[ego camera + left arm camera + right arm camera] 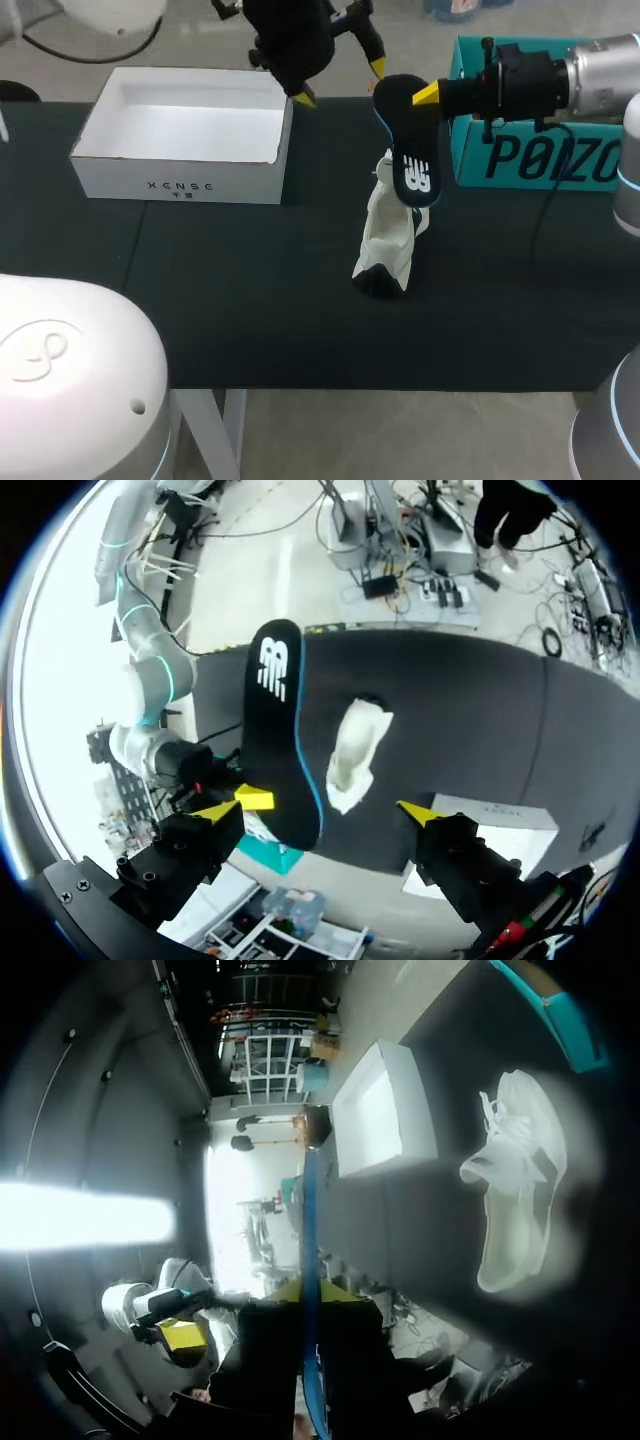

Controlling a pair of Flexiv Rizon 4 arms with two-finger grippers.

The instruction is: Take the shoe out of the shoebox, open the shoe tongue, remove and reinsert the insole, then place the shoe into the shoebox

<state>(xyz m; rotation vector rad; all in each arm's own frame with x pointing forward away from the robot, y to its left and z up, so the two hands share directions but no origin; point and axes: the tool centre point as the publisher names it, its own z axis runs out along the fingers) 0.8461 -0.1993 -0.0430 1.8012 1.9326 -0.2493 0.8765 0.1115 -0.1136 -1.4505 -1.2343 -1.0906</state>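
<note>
The right pincer [420, 98] is clamped on the toe end of the black insole [410, 140], which hangs heel-down above the counter [250, 290]. In the right wrist view the insole shows edge-on as a thin blue line between the yellow tips. The left pincer [318, 810] hovers higher up with its fingers spread wide and nothing between them.

Just below the insole's lower end, the white shoe [390, 240] lies on the counter. The white shoebox [185, 130] sits well apart on the left arm's side, and a teal box [540, 130] stands behind the right arm.

The insole is out, so I judge that reinsertion is the step in hand. The next move calls for lining the insole's toe up with the shoe's opening. The free left pincer will probably have to steady the shoe.

I cannot make out whether the tongue is pulled open, because the shoe's opening is unclear in every view. The right pincer's far finger is hidden behind the insole in the head view, where the teal box is also cut off.
</note>
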